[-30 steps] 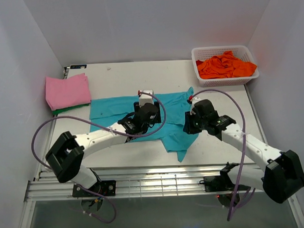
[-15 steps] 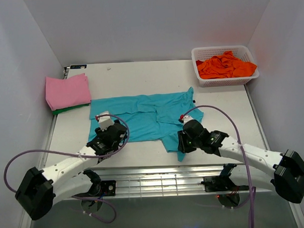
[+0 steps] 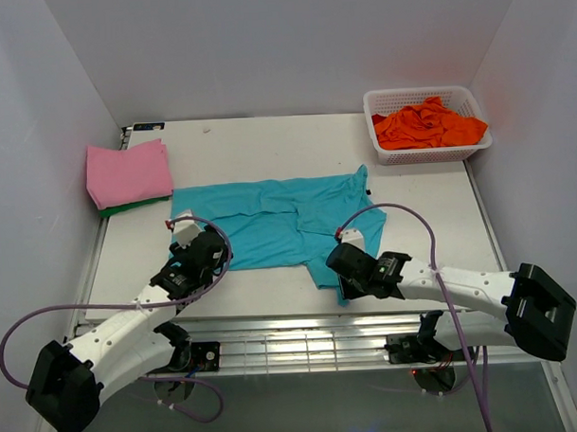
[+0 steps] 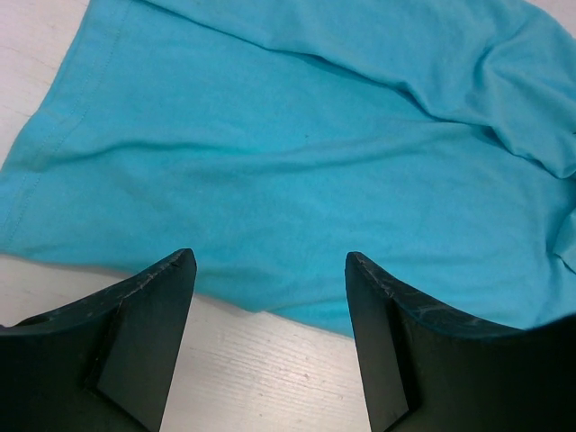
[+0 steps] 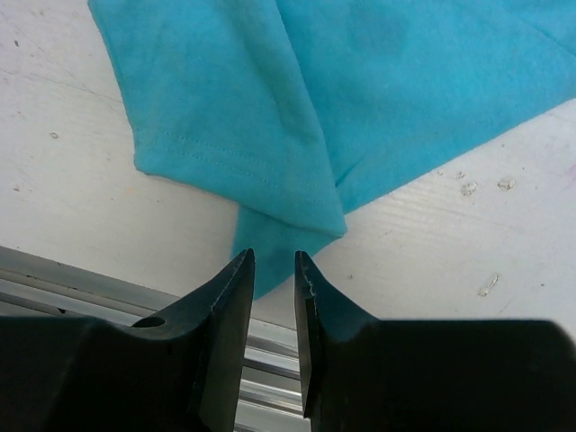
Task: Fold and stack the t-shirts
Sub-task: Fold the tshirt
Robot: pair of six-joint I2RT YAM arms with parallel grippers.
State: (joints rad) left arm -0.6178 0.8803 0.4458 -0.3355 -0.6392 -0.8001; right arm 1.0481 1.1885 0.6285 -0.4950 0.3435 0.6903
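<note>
A teal t-shirt [image 3: 270, 219] is lying spread flat in the middle of the white worktop [image 3: 248, 142], with its long axis running left to right across the robot's front. The left pincer [image 4: 267, 297] is hovering low with its jaws standing wide and nothing between them. It is facing the shirt's near edge, which is lying just ahead of the fingertips, and the stitched hem is sitting off to the left in the wrist view. The right pincer [image 5: 274, 261] is holding its jaws narrow, with only a slim gap. It is sitting right over the pointed corner of cloth that is trailing toward the worktop's near edge, and nothing appears pinched yet. That corner is lying directly in front of the right fingertips, so the right arm is looking nearer to a grasp, while the left is needing a short reach forward. A folded pink t-shirt [image 3: 128, 172] is resting on a green one [image 3: 127, 208] at the far left. Orange t-shirts [image 3: 427, 124] are lying heaped in a white basket [image 3: 375, 104] at the far right.
</note>
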